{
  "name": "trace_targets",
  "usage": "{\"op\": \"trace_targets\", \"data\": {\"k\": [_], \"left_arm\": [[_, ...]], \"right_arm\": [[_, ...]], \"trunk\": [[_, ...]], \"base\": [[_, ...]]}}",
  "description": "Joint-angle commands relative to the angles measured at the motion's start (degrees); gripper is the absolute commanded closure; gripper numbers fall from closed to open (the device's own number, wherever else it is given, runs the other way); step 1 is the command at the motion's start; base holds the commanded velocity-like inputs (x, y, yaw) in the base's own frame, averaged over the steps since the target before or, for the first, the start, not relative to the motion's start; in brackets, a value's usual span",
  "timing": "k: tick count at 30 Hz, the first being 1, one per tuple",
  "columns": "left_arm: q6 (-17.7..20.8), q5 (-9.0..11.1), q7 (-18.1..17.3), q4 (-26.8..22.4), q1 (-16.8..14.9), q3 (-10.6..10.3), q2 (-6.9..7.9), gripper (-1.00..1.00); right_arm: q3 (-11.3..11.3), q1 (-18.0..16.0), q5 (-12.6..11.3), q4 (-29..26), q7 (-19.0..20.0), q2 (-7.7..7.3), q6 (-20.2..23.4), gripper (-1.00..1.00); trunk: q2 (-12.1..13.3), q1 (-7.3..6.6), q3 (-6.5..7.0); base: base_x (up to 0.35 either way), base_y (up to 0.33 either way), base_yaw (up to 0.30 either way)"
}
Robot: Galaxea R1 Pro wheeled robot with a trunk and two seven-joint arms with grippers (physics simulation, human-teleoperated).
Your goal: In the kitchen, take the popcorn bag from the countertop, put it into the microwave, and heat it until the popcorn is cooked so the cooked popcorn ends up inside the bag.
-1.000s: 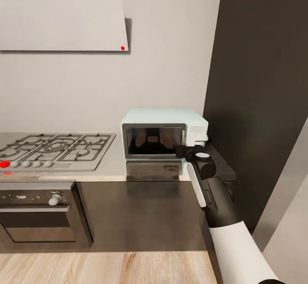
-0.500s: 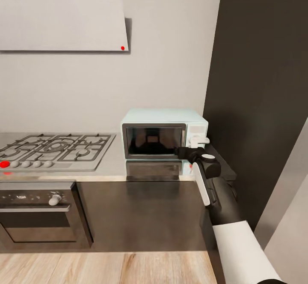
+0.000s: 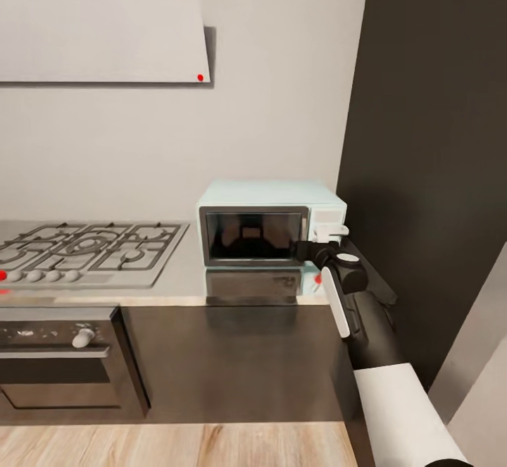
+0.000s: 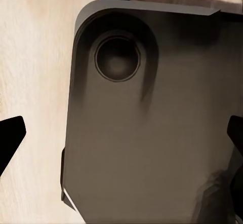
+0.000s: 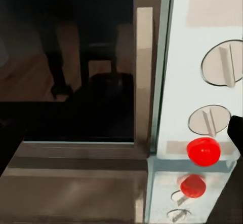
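The grey countertop (image 3: 183, 270) is stretching wide across the middle of the head view. One gas hob (image 3: 84, 245) is lying at centre left. One microwave (image 3: 271, 224) is sitting right of centre, long axis left to right, dark door (image 5: 71, 67) facing the camera and closed. Its panel is carrying two white knobs (image 5: 225, 64) and one red light (image 5: 203, 151). The right gripper (image 3: 304, 250) is hovering at the microwave's lower right corner; I cannot tell its spread. The left gripper's dark fingertips (image 4: 10, 135) are standing wide apart over light wood floor (image 4: 35, 82).
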Motion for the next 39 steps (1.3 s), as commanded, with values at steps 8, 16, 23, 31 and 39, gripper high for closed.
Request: {"op": "trace_targets", "data": {"k": [8, 16, 23, 31, 39], "left_arm": [[-0.11, 0.54, 0.0, -0.03, -0.03, 0.09, 0.0, -1.0], [-0.11, 0.69, 0.0, -0.03, -0.01, 0.38, 0.0, -1.0], [-0.11, 0.73, 0.0, -0.03, -0.05, 0.38, 0.0, -1.0], [-0.11, 0.73, 0.0, -0.03, -0.03, 0.42, 0.0, -1.0], [-0.11, 0.73, 0.0, -0.03, -0.03, 0.29, 0.0, -1.0]], "right_arm": [[0.06, -0.04, 0.32, 1.73, -0.35, 0.0, -0.59, -1.0], [-0.01, -0.04, 0.3, 1.86, -0.34, -0.05, -0.67, -1.0], [-0.01, -0.04, 0.28, 2.14, -0.34, -0.08, -0.85, -1.0], [-0.01, -0.04, 0.35, 3.1, -0.38, -0.09, -1.11, -1.0], [-0.01, -0.04, 0.37, 3.1, -0.37, -0.09, -1.18, -1.0]], "trunk": [[-0.03, 0.02, -0.06], [-0.03, 0.02, -0.06], [-0.03, 0.02, -0.06], [-0.03, 0.02, -0.06], [-0.03, 0.02, -0.06]], "base": [[0.104, 0.0, 0.0], [0.062, -0.03, 0.0], [0.047, -0.026, 0.0], [0.047, 0.0, 0.0], [0.012, 0.0, 0.0]]}}
